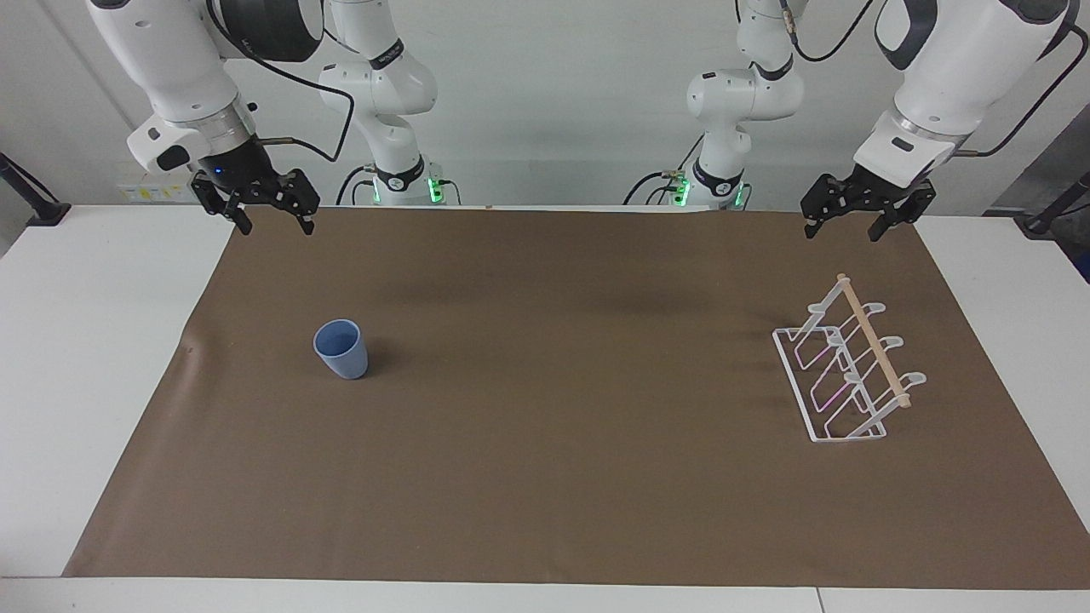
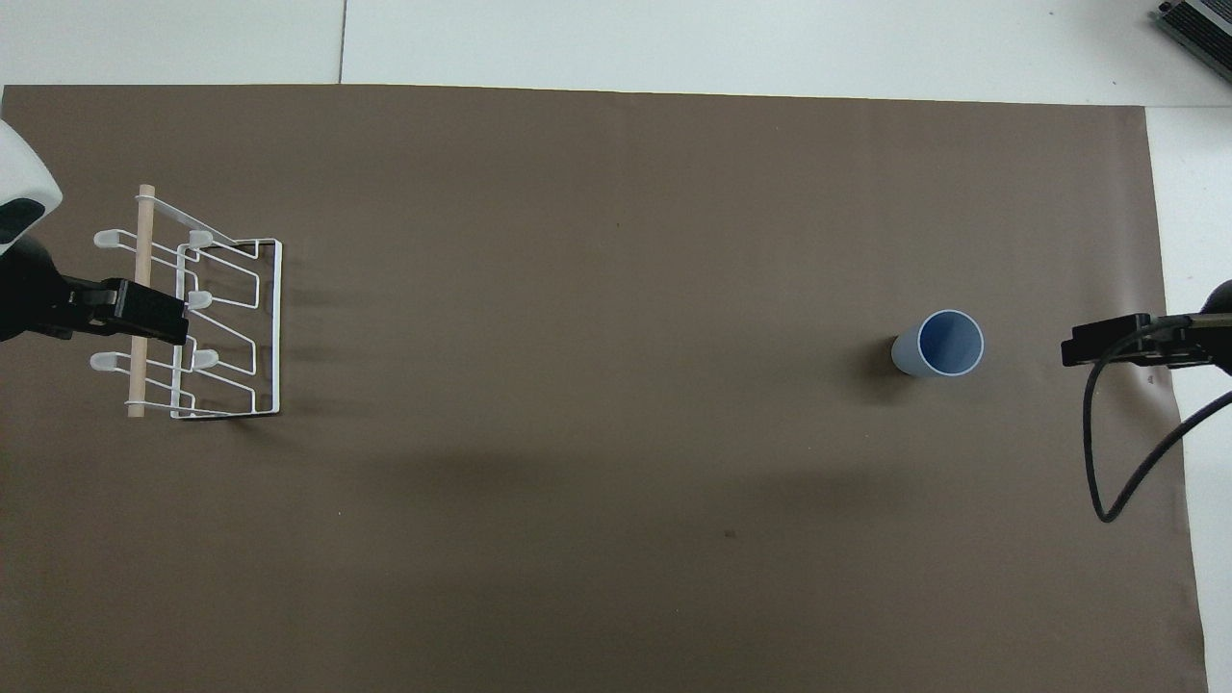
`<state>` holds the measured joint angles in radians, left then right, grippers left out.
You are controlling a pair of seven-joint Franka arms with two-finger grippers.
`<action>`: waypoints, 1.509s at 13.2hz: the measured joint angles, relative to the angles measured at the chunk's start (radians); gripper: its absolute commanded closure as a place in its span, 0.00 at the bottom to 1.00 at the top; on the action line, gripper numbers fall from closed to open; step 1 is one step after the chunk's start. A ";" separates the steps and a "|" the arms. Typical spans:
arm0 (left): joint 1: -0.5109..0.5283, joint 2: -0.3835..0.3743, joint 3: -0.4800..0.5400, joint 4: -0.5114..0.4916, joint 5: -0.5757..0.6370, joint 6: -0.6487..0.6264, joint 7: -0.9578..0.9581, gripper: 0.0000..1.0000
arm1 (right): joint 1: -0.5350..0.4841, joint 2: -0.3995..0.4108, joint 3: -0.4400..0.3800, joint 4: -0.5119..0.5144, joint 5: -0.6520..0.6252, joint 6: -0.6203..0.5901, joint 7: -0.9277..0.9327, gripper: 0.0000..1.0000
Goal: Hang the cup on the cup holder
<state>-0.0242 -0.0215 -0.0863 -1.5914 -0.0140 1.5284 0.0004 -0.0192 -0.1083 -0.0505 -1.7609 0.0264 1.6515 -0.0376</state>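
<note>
The cup [image 1: 341,348] [image 2: 940,344], a small light-blue tumbler, stands upright with its mouth up on the brown mat, toward the right arm's end of the table. The cup holder [image 1: 847,366] [image 2: 207,322], a white wire rack with a wooden dowel [image 1: 874,339] across its top, stands toward the left arm's end. My right gripper [image 1: 278,228] [image 2: 1107,344] hangs open above the mat's right end, apart from the cup. My left gripper [image 1: 843,232] [image 2: 144,310] hangs open and raised; in the overhead view it covers part of the dowel without touching the rack.
A brown mat [image 1: 562,426] covers most of the white table [image 1: 94,340]. A black cable [image 2: 1126,452] loops down from the right arm over the mat's end. A grey device [image 2: 1198,29] lies at the table's corner farthest from the robots.
</note>
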 measured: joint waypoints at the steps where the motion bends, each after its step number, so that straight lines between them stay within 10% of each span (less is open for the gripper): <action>1: 0.000 -0.002 0.000 0.000 0.000 0.000 0.000 0.00 | 0.000 0.000 0.000 -0.001 0.000 0.000 0.000 0.00; 12: 0.000 -0.010 0.001 -0.003 0.000 0.000 0.001 0.00 | 0.000 -0.007 0.000 -0.021 0.000 0.007 0.000 0.00; 20: -0.007 -0.018 0.002 -0.018 -0.006 -0.001 0.001 0.00 | 0.002 -0.061 0.001 -0.327 0.000 0.386 -0.012 0.00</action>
<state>-0.0316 -0.0395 -0.0844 -1.6097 -0.0196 1.5269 0.0010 -0.0169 -0.1691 -0.0492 -2.0878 0.0264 2.0377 -0.0496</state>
